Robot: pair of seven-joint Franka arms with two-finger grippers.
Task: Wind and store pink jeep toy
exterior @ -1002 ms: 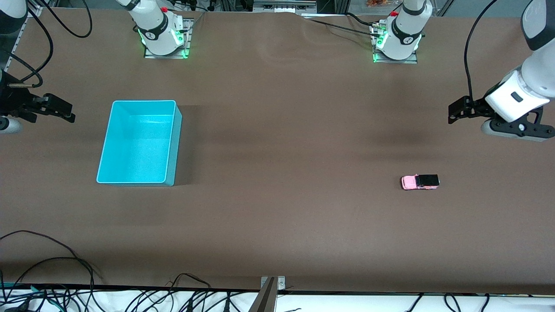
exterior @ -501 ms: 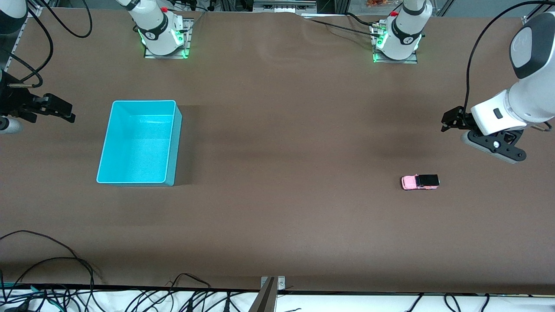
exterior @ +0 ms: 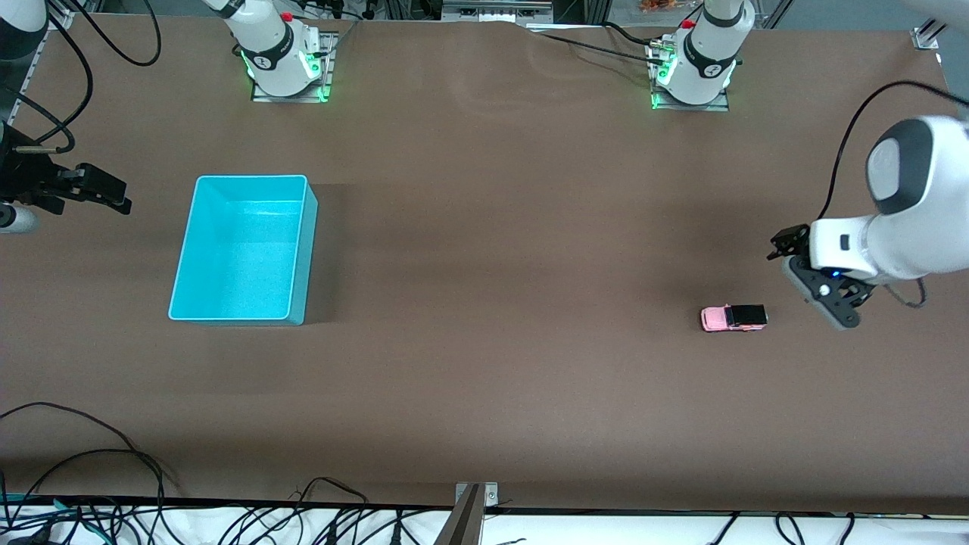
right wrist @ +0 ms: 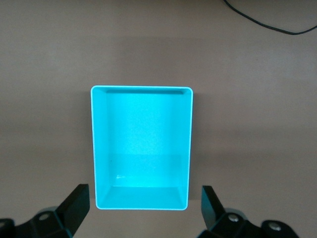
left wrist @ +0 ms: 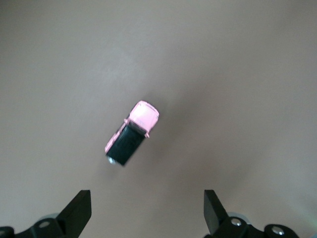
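The pink jeep toy (exterior: pixel 733 317) is a tiny pink car with a black roof. It stands on the brown table toward the left arm's end and also shows in the left wrist view (left wrist: pixel 132 133). My left gripper (exterior: pixel 784 244) is open and empty, up over the table beside the jeep, apart from it; the left wrist view (left wrist: pixel 146 201) shows its jaws wide apart. The turquoise bin (exterior: pixel 306 250) stands empty toward the right arm's end. My right gripper (exterior: pixel 113 198) waits open and empty beside the bin, which shows in the right wrist view (right wrist: pixel 141 88).
Both arm bases (exterior: pixel 284 60) (exterior: pixel 693 68) stand along the table's edge farthest from the front camera. Several black cables (exterior: pixel 113 484) and a metal bracket (exterior: pixel 475 496) lie at the edge nearest to it.
My left arm has swung down toward the jeep, and its gripper now hangs well above it. The right arm, the bin and the jeep have not moved.
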